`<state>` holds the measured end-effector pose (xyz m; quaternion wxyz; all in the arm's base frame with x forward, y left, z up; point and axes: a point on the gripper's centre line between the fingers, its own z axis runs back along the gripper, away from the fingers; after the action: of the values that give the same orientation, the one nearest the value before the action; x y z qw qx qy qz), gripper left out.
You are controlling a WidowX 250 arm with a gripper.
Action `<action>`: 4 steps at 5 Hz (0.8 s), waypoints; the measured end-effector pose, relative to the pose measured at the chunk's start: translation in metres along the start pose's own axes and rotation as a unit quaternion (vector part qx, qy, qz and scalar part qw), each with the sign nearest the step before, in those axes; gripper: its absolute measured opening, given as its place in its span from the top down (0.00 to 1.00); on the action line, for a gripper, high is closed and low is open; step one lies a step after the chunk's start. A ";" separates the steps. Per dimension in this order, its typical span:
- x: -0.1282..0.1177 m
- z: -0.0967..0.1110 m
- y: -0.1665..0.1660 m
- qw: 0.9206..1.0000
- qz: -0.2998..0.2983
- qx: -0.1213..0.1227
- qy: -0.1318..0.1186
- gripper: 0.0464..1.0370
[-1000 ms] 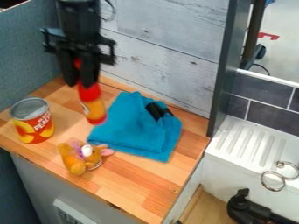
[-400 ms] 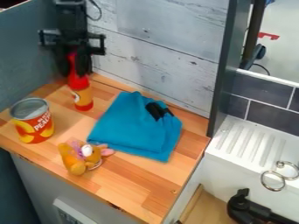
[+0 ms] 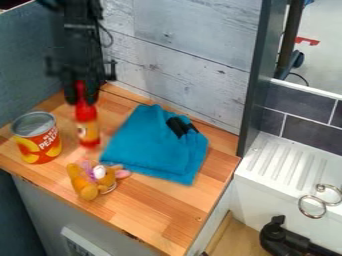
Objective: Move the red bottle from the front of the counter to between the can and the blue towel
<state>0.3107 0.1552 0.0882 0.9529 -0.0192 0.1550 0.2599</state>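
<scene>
The black gripper [image 3: 81, 95] hangs down at the upper left, its two fingers on either side of the neck of a red and orange bottle [image 3: 87, 125]. The bottle is upright, between the can and the cloth; whether its base touches the wood cannot be told. To its left stands a can of peaches [image 3: 37, 142] with a silver top. A folded blue cloth [image 3: 153, 150] lies to the right, with a black object [image 3: 178, 127] on it. An orange plush toy [image 3: 87, 183] with purple and pink parts lies nearer the front.
The wooden counter [image 3: 160, 215] ends at a dark vertical post [image 3: 254, 80] on the right. A white sink ledge [image 3: 284, 165] with metal rings [image 3: 312, 206] lies beyond, above a black faucet [image 3: 287, 240]. A pale plank wall [image 3: 194, 50] stands behind.
The gripper and bottle first shifted left and up in the view, then came down slightly further left. The can, cloth and plush toy have stayed in place.
</scene>
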 end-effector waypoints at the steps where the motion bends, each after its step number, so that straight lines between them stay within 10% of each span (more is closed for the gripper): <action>1: 0.004 -0.006 0.000 1.000 -0.001 0.002 0.014 0.68; 4: 0.001 -0.009 0.000 1.000 -0.015 0.000 -0.003 0.68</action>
<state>0.3095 0.1546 0.0796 0.9572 -0.0209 0.1517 0.2458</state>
